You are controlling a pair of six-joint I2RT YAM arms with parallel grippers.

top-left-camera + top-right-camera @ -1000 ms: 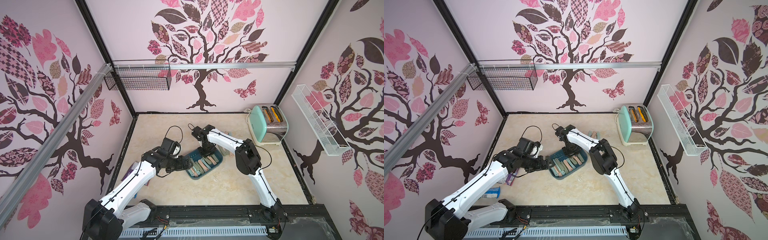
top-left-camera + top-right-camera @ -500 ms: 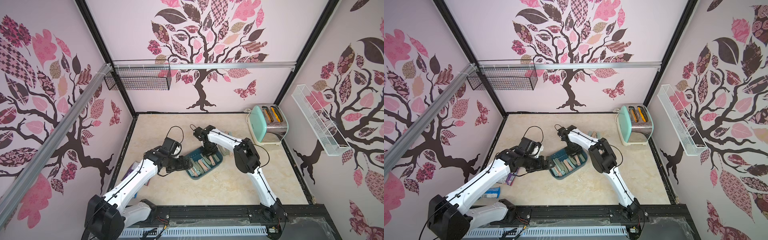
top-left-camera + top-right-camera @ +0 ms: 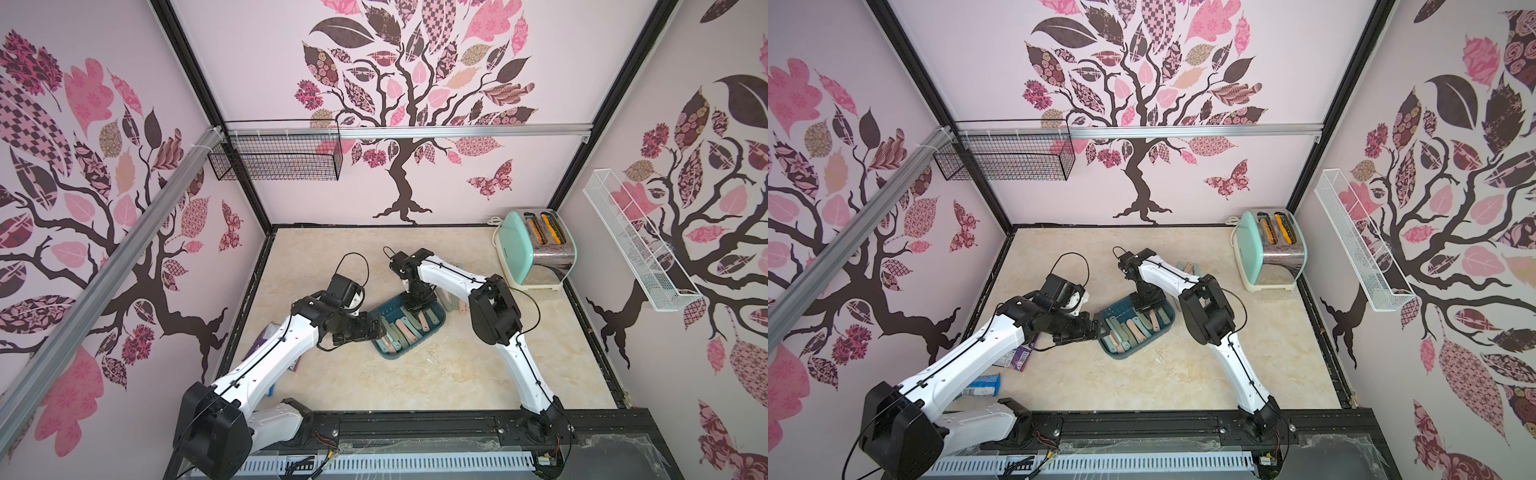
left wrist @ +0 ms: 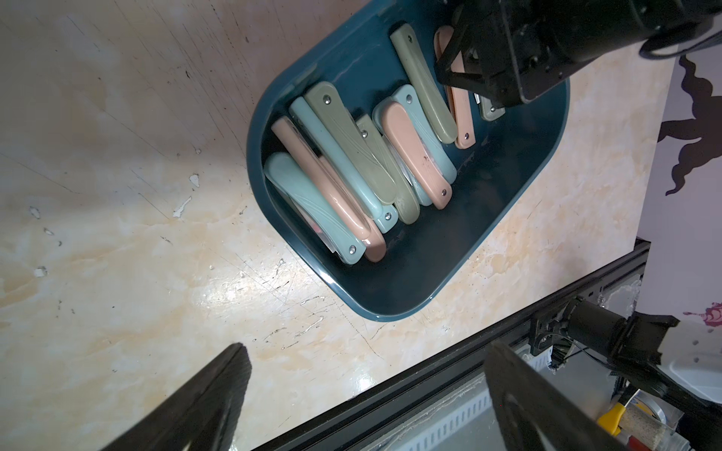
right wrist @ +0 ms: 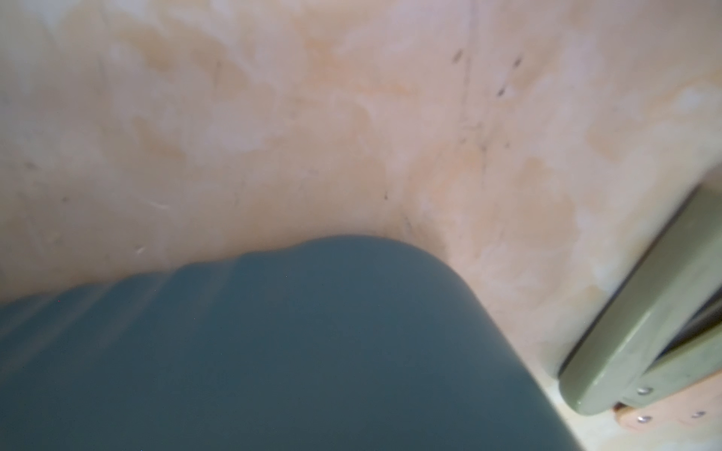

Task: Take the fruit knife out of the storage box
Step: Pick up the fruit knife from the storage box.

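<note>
The right end effector (image 4: 469,76) reaches down into the far end of the storage box (image 4: 394,291), straddling a pink fruit knife (image 4: 464,121) that lies across the box's width. Its tips are half hidden, so I cannot tell if it is clamped. The left end effector (image 3: 371,327) hangs released just beside the box. The knife is smooth, rounded, riveted plastic.

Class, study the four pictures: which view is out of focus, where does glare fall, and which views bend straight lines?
Right wrist view: blurred throughout, the storage box a soft teal shape. Left wrist view: sharp on the folded knives, with white glare on the tabletop. Both top views: wide-angle, so the black corner posts splay outward.
</note>
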